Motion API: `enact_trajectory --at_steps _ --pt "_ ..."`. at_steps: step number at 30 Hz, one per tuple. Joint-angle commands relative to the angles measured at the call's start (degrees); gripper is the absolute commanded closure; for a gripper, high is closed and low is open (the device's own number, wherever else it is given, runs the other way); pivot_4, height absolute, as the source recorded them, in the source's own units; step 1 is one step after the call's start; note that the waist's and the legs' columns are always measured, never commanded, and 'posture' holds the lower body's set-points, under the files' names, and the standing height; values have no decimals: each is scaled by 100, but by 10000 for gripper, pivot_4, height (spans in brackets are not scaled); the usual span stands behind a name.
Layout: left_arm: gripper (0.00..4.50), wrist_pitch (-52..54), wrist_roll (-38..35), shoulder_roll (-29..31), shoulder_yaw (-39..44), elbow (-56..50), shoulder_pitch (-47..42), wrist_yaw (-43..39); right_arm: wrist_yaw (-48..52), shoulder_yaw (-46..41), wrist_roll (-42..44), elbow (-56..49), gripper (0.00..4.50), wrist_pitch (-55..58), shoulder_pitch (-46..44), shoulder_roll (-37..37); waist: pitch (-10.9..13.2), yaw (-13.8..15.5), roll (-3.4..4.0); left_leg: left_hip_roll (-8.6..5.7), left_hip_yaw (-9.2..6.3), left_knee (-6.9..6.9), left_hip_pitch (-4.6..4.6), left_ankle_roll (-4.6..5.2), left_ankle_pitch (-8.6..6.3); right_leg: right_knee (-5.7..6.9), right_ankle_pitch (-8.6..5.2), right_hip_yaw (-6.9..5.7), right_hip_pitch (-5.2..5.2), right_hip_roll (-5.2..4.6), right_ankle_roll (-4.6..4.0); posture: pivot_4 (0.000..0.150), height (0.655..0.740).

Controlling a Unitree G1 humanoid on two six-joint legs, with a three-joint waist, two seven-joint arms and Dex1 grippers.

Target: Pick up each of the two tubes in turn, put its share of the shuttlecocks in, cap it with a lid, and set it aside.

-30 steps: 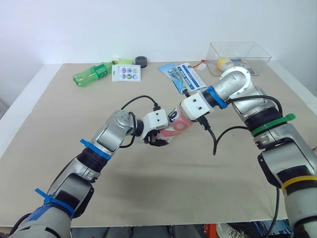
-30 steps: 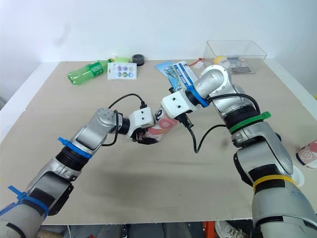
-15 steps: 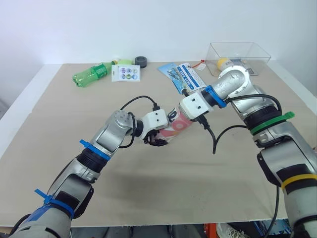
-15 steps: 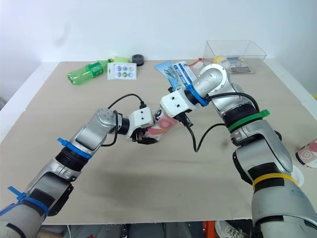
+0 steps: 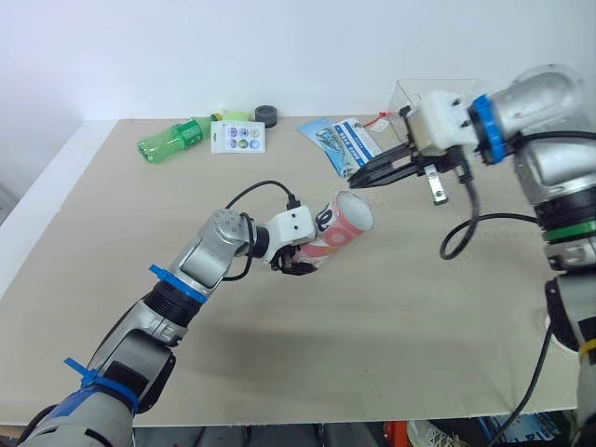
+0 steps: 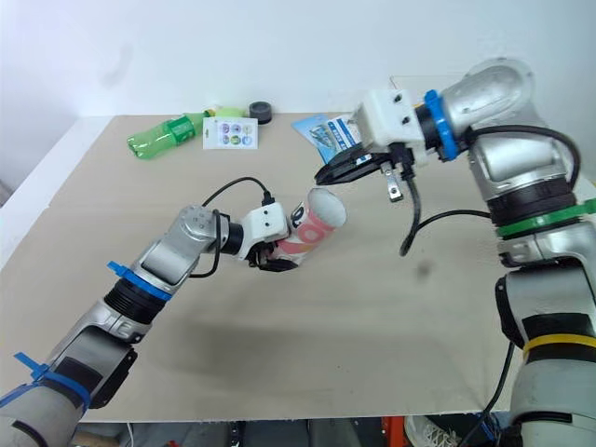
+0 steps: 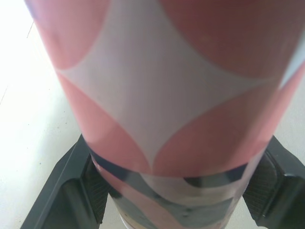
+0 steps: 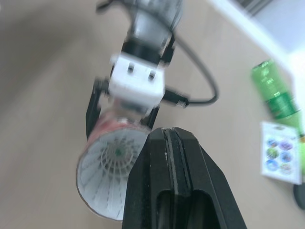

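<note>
Above mid worktop [image 5: 419, 326], tube [image 5: 340, 223]: carried off the surface, pinched near its closed base by the left claw [image 5: 300, 259]
Tube long axis: tilted, base low toward the robot's left, open mouth [image 5: 354, 207] raised toward the right and away
Tube contents: a feathered shuttlecock [image 8: 112, 176] is seen inside
Right claw [image 5: 357, 180]: fingers pressed together, nothing seen between them; hung higher than the mouth, just beyond it, apart from the rim
Key relation: the mouth is faced roughly toward the right claw's tips, so any entry would be made down along the tilted axis
Nearer free arm: right, as judged; the left is taken up with holding
</note>
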Motion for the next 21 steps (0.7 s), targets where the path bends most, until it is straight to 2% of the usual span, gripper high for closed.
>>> enact_trajectory --at_steps 1,8,14,21 --pt "14398 -4 27 98 -75 -1 81 -68 209 -460 117 -373 44523 440 231 -199 0 -2 0 0 0 0 0 0 0 0 0 0 0 0 0 1500 7400" --pt "14398 -60 -29 33 -33 12 74 -50 138 -781 -87 -612 44523 700 583 -40 0 -11 1 1 3 -1 2 1 0 1 1 1 -4 1 -2 1500 7400" --pt "14398 -1002 -491 -251 464 85 676 124 -570 -1636 380 -723 44523 1466 1146 246 0 42 -3 0 -1 0 -6 1 0 1 0 -1 -2 -4 -2 1500 7400" --pt "14398 -2031 -1104 -968 1167 -45 1622 838 -1905 -2862 570 -1626 44523 1982 2965 197 1 168 -3 -7 0 1 -20 1 -3 -5 16 -2 -13 -12 -32 1500 7400"
